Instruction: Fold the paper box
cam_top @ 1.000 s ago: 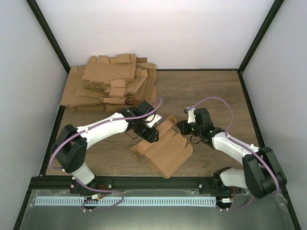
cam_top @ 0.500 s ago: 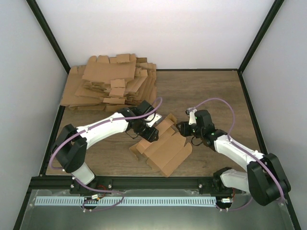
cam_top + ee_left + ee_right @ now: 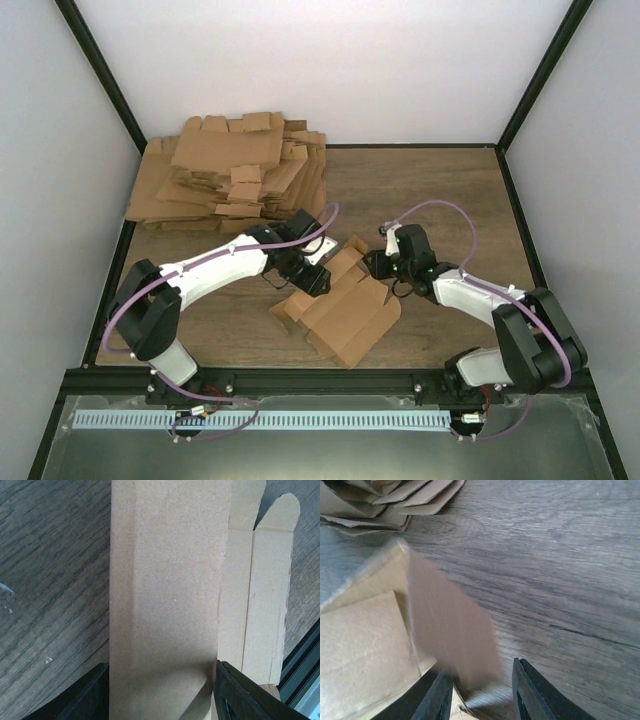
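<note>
Rear left: pile (image 3: 235,175) of flat blanks, on table (image 3: 450,190). Next, left gripper (image 3: 312,278): sits on upper-left end of box (image 3: 345,315), fingers (image 3: 85,695) spread wide with one panel filling the gap and touching both, so clamped across it. Box location: mid-table, near the pile's front, between both grippers; lies partly opened with flaps sticking out toward the near edge. On the right, right gripper (image 3: 378,265): hovers at the box's upper-right flap, jaws apart, blurred flap edge in the gap next to one of its fingers (image 3: 437,695), not pinched as far as visible.
</note>
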### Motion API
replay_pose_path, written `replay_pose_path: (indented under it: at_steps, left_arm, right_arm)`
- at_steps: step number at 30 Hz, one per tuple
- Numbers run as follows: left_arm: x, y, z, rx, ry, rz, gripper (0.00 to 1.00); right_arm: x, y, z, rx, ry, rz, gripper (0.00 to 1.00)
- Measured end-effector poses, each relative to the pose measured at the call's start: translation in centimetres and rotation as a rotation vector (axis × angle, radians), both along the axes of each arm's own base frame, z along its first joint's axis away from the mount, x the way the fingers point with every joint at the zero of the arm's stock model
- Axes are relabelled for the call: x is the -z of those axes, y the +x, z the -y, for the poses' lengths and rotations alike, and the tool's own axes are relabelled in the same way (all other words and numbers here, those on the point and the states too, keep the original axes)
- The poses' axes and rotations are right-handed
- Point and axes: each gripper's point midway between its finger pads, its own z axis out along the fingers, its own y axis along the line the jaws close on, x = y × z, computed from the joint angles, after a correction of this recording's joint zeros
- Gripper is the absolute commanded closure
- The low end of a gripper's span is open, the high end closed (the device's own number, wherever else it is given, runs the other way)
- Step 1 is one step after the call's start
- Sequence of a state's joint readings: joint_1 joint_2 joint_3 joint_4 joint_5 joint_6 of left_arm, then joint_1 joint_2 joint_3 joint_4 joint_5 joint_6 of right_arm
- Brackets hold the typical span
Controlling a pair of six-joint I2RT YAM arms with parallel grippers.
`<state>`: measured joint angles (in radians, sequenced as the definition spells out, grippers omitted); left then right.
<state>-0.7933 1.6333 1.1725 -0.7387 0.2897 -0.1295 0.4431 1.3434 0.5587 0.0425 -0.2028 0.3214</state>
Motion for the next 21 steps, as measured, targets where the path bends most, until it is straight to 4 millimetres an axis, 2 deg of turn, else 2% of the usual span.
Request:
replay_pose_path:
  at_steps: [10,11,13,14,21]
  left_arm:
    - [0.0,-0.1,0.1,0.007,-0.005,-0.004,0.44]
    - [0.0,-0.1,0.1,0.007,-0.005,-0.004,0.44]
    - [0.0,-0.1,0.1,0.007,-0.006,-0.004,0.44]
    - [0.0,-0.1,0.1,0.007,-0.005,-0.005,0.45]
    - [-0.1,0.2,0.1,0.002,-0.002,0.006,0.45]
  right_arm:
    - [-0.3,1.4,-1.5,-0.029,0.013,0.075,0.67]
    - [-0.3,1.5,-1.6,-0.030,0.014,0.083,0.74]
    - [-0.6,1.6,-1.8,-0.038,0.012,0.101,0.96]
    - [-0.8,1.7,-1.9,-0.040,0.015,0.113,0.99]
    - [-0.7,1.4,-2.1,-0.046,-0.015,0.124,0.99]
